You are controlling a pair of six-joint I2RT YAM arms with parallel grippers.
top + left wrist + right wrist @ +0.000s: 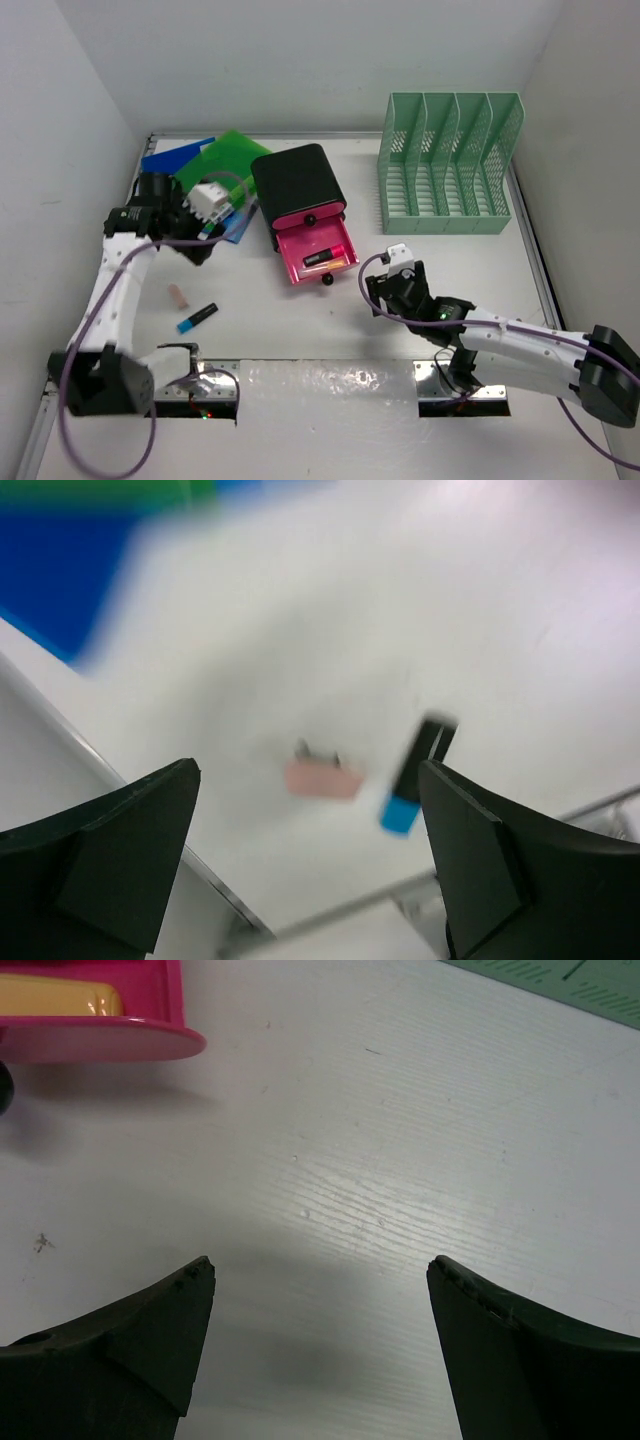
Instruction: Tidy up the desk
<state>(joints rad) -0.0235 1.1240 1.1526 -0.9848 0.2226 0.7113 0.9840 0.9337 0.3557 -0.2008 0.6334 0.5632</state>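
Note:
The desk (440,270) is a white tabletop with silver rails. My left gripper (197,248) hangs open and empty over its left side, near the folders. In the blurred left wrist view, the gripper (308,780) frames a pink eraser (322,778) and a blue-and-black marker (415,775) lying far below on the desk (300,630). My right gripper (378,295) is open and empty, low over bare desk (400,1130) just right of the open pink drawer (318,250). In the right wrist view, nothing lies between the jaws of the gripper (320,1265).
A black box (298,180) holds the pink drawer (100,1030), which has a black item and a yellow item (55,998) inside. A mint-green file rack (450,165) stands back right. Green (235,155) and blue (170,158) folders lie back left. The eraser (178,295) and marker (198,318) lie front left.

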